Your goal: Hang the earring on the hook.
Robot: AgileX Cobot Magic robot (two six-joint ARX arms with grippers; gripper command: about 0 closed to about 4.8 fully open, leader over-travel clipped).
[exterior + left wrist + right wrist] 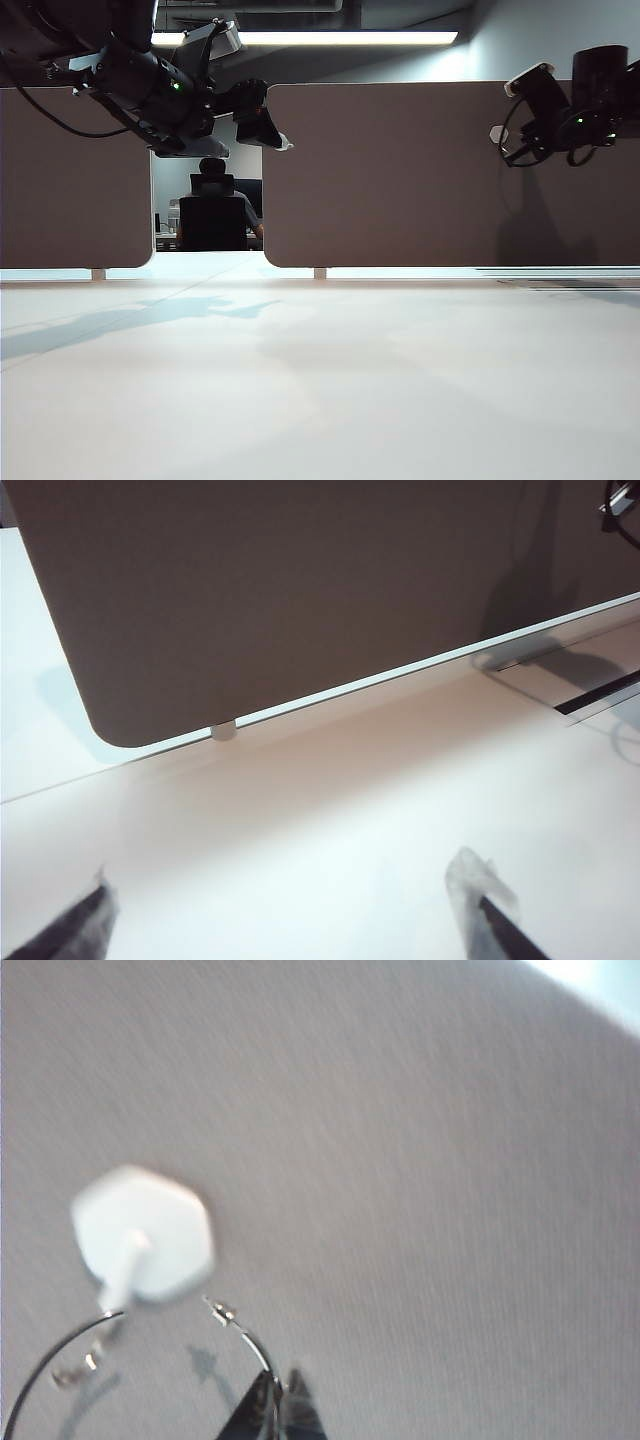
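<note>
The hook (145, 1235) is a white hexagonal base stuck on the grey panel, with a short prong (123, 1275) pointing out of it. The earring (245, 1338), a thin silver wire hoop, hangs just beside the prong, its open end with a small clasp (220, 1310) close to the base. My right gripper (278, 1392) is shut on the hoop's wire. In the exterior view the hook (497, 133) sits high on the right panel with the right gripper (522, 130) against it. My left gripper (285, 895) is open and holds nothing, raised at the upper left (278, 138).
Two grey partition panels (400, 170) stand along the back of the white table (320, 380). In the gap between them a person sits in a dark chair (212, 215). A small white foot (224, 731) props up the panel's lower edge.
</note>
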